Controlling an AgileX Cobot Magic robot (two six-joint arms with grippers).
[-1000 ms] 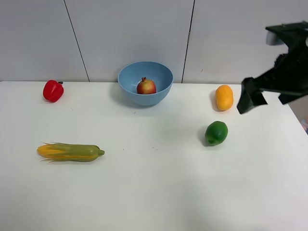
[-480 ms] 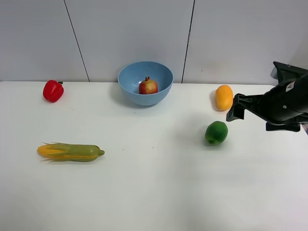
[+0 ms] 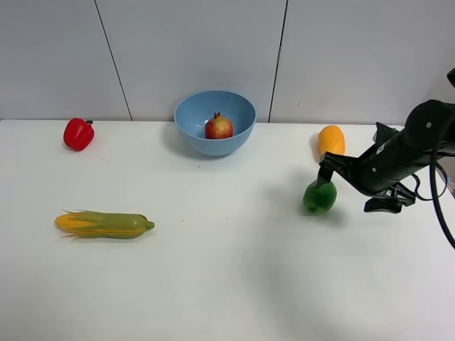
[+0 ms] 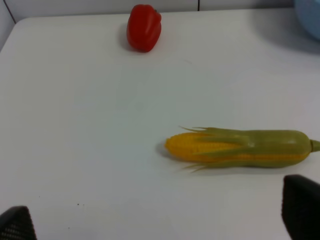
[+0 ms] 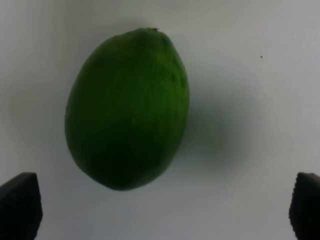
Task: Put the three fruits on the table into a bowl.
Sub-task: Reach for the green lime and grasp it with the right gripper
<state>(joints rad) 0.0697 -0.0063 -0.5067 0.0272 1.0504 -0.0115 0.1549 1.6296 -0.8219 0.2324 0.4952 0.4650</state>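
As the right gripper (image 3: 323, 177) hangs over the lime (image 3: 319, 199), the second of three picks is not yet in hand.
Left gripper (image 4: 160, 220), near left by the corn (image 4: 240, 148): jaws apart, empty. Right jaws wide apart above the lime, no contact seen; it lies on the table (image 3: 227, 284) right of centre, oval, dark green, glossy, likely slippery. Next move calls for a descent and a close across its narrow width. Mango (image 3: 330, 140) lies just beyond, far right. Pomegranate (image 3: 218, 127) sits in the bowl (image 3: 192, 114), far centre.
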